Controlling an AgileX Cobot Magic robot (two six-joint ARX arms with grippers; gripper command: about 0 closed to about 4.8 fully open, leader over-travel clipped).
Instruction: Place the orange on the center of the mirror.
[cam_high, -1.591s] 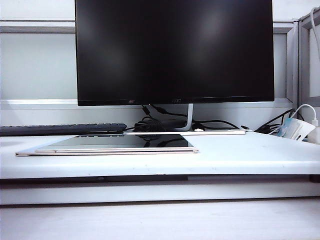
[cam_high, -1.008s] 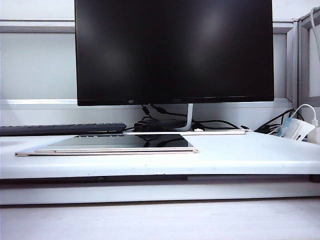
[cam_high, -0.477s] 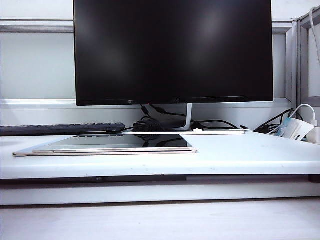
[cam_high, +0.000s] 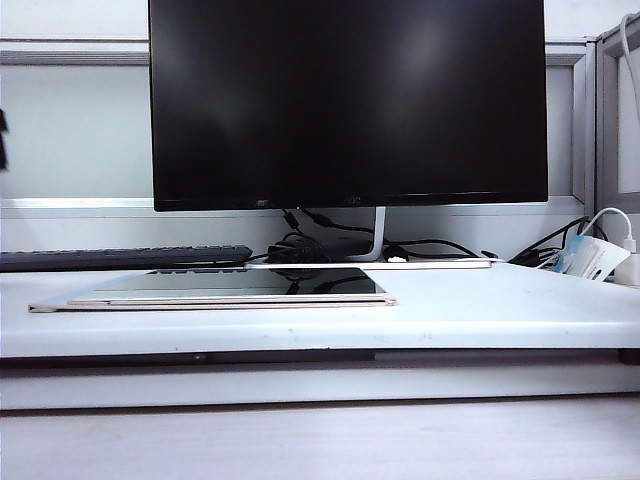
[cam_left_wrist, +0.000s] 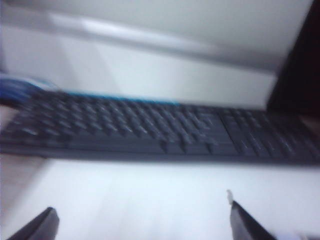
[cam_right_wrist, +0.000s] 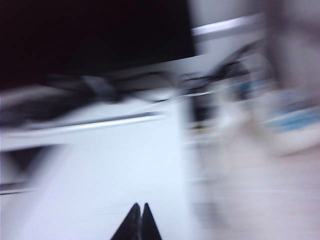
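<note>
The exterior camera sits low, facing the monitor (cam_high: 348, 100) over the desk (cam_high: 480, 310). The left wrist camera looks closely and low at the keyboard (cam_left_wrist: 150, 130), which the exterior view shares. The right wrist view is blurred.

Both the left hand (cam_left_wrist: 141, 220) and right hand (cam_right_wrist: 138, 222) have black, tapered, pointed fingers.

Mirror (cam_high: 230, 290) on desk (cam_high: 480, 310) (left half), keyboard (cam_high: 120, 258) behind, monitor (cam_high: 348, 100) beyond

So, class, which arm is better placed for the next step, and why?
Probably left: the left gripper is open, facing the keyboard just behind the mirror. The right gripper is shut. The orange shows in no view.
</note>
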